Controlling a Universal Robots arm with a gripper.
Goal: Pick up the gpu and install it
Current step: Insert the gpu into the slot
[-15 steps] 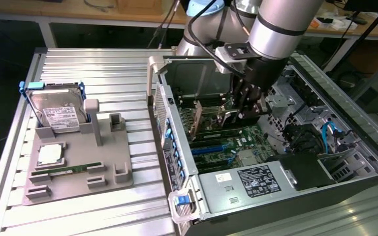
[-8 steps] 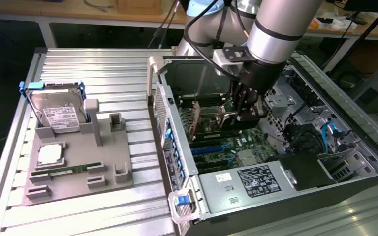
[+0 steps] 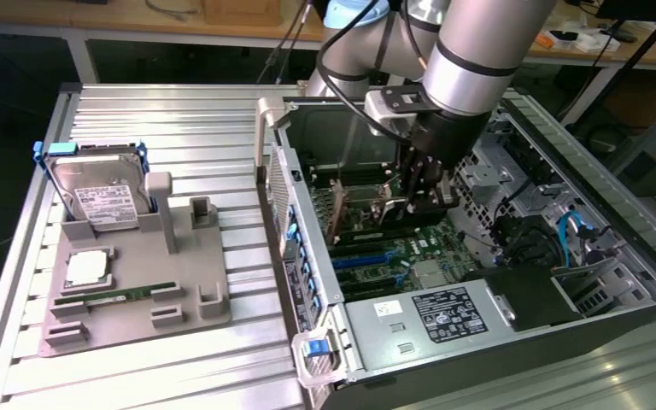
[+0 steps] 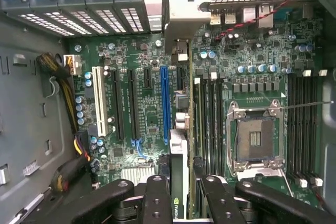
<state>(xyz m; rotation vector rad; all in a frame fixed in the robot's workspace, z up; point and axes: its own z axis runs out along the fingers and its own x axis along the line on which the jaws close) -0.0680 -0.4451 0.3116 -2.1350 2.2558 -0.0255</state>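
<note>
Gripper (image 4: 183,190) clamped on the gpu (image 4: 178,153), edge-on above the motherboard (image 4: 136,103); looks stiff, light, fragile, best gripped along its top edge.

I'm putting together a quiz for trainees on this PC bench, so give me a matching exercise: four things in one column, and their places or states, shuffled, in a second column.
Things:
1. gpu
2. hard drive
3. memory stick
4. processor socket

States:
A. lying flat in the grey holder
B. empty, on the motherboard
C. clamped in the gripper
D. standing on end in the grey holder

Pairs: 1-C, 2-D, 3-A, 4-B
</note>
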